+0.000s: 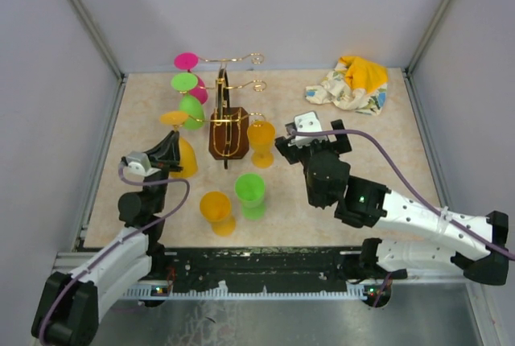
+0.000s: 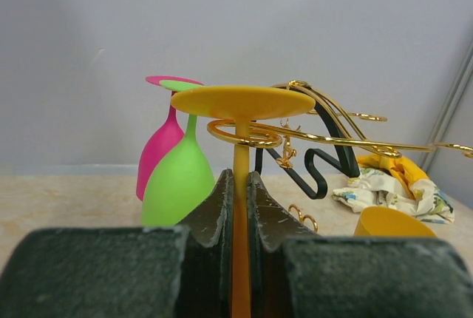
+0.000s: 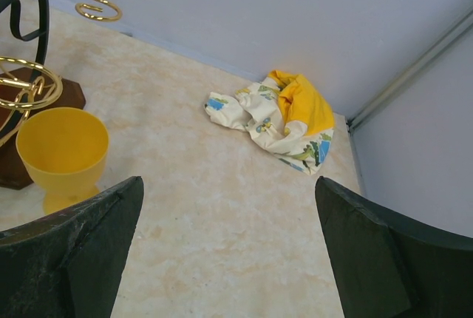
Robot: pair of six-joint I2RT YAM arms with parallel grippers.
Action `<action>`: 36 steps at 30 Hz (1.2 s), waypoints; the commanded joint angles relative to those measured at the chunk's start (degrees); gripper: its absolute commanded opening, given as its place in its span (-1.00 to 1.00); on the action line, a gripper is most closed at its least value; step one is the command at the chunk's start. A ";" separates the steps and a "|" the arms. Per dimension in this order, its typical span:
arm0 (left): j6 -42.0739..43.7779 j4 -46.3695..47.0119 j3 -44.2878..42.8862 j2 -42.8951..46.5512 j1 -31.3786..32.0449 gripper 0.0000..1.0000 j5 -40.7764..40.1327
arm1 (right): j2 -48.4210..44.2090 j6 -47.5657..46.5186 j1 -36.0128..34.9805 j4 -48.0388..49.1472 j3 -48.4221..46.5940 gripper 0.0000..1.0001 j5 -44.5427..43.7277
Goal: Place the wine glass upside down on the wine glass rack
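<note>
My left pincer [image 2: 238, 181] is clamped on the thin stem of the yellow plastic wine glass [image 2: 233, 101]. The glass hangs upside down, its flat round foot straight above my fingertips and its bowl below them. Just above my grip, a curled hook of the thin gold wire rack [image 2: 347, 143] appears to ring the stem under the foot. I judge the hanging step nearly done: next, lower until the foot rests on the curl, then release. My right pincer [image 3: 225, 185] gapes fully, holding nothing.
</note>
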State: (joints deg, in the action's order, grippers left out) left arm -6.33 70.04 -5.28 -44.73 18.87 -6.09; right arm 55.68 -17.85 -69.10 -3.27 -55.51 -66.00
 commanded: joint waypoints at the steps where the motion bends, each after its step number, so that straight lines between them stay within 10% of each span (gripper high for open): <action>1: 0.98 -1.12 0.28 1.58 -0.27 -0.98 2.11 | 0.63 0.81 0.46 0.22 -1.86 0.99 -0.10; 16: -1.05 6.97 1.40 -7.76 -0.26 0.34 4.99 | 1.91 0.48 1.05 0.24 -2.54 0.99 -0.10; 36: -10.89 -47.96 -7.68 23.88 -0.15 0.37 -4.81 | 5.57 18.48 9.40 -19.87 -10.47 0.99 12.68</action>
State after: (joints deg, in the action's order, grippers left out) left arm -12.56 42.24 -5.63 -22.85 18.87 -6.61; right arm 60.25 -7.53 -62.67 -15.35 -61.32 -59.42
